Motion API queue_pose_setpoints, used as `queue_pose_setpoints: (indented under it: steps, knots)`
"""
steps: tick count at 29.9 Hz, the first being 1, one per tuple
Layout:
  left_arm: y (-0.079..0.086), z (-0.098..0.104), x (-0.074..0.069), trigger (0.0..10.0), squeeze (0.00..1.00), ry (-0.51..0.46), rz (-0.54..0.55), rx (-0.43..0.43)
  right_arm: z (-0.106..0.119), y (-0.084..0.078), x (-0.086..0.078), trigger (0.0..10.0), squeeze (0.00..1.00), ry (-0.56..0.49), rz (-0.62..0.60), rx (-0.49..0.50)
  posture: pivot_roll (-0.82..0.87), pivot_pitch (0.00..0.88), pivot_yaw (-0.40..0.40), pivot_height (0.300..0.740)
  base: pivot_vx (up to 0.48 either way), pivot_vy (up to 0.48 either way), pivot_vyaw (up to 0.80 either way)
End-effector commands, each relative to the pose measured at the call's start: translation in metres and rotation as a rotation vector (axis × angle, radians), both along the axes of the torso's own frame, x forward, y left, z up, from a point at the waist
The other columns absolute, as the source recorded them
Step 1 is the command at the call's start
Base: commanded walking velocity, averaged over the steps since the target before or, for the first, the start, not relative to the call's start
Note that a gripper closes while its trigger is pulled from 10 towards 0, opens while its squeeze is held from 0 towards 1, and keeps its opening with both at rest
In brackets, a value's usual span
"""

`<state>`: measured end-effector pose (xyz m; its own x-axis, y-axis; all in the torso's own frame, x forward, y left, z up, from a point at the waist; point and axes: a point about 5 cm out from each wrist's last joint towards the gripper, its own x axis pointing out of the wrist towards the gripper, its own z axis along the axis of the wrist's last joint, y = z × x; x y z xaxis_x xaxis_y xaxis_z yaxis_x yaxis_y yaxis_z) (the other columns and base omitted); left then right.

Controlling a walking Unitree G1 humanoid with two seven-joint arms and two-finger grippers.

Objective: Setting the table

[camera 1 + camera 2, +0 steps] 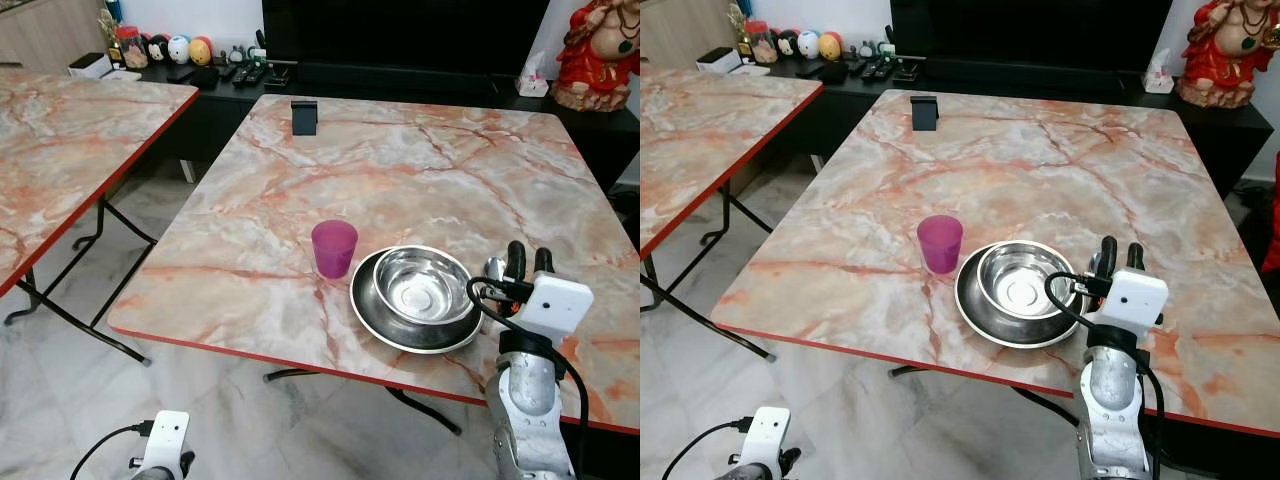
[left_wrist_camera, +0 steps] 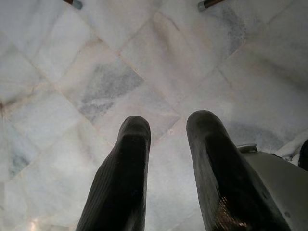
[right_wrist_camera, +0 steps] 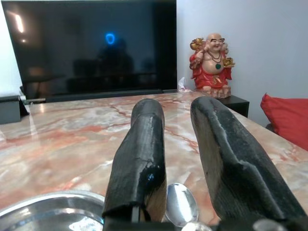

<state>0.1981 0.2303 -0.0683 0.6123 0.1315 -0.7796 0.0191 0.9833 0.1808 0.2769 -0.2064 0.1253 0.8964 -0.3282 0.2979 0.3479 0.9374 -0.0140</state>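
A purple cup [image 1: 333,247] stands near the front of the marble table [image 1: 420,170]. Right of it, a steel bowl [image 1: 420,285] sits inside a steel plate [image 1: 370,312]. A spoon [image 1: 494,268] lies on the table against the plate's right rim. My right gripper [image 1: 529,255] hovers well above the table with its fingers apart. In the right wrist view the spoon's bowl [image 3: 182,204] shows low between the two fingers [image 3: 139,154]. My left gripper [image 2: 166,122] hangs open over the floor, below the table's front edge.
A small black object [image 1: 304,117] stands at the table's far edge. A second marble table [image 1: 60,140] is on the left with a floor gap between. A TV unit with small items and a red statue [image 1: 600,50] lines the back wall.
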Motion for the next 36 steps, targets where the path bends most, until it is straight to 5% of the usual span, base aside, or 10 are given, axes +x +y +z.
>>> queue_pose_setpoints:
  steps: [1, 15, 27, 36]
  knots:
    - [0.004, -0.001, -0.003, 10.0, 0.0, 0.019, -0.008, 0.011, 0.004, 0.005, 0.002, 10.0, 0.0, -0.026, 0.011, 0.006, 0.06, 0.0, 0.037, 0.74, 0.0, 0.0, 0.0]
    - [0.047, 0.003, -0.025, 10.0, 0.0, 0.033, 0.111, 0.015, 0.008, 0.019, 0.013, 10.0, 0.0, -0.031, 0.062, 0.02, 0.1, 0.0, -0.019, 0.74, 0.0, 0.0, 0.0]
    - [0.014, -0.007, -0.021, 10.0, 0.0, 0.026, 0.107, -0.028, 0.01, 0.02, 0.016, 10.0, 0.0, -0.034, 0.071, 0.031, 0.11, 0.0, -0.029, 0.74, 0.0, -0.031, 0.0]
    - [0.018, -0.004, -0.017, 10.0, 0.0, 0.016, 0.112, -0.027, 0.008, 0.021, 0.017, 10.0, 0.0, -0.03, 0.072, 0.037, 0.12, 0.0, -0.024, 0.74, 0.0, 0.0, 0.0]
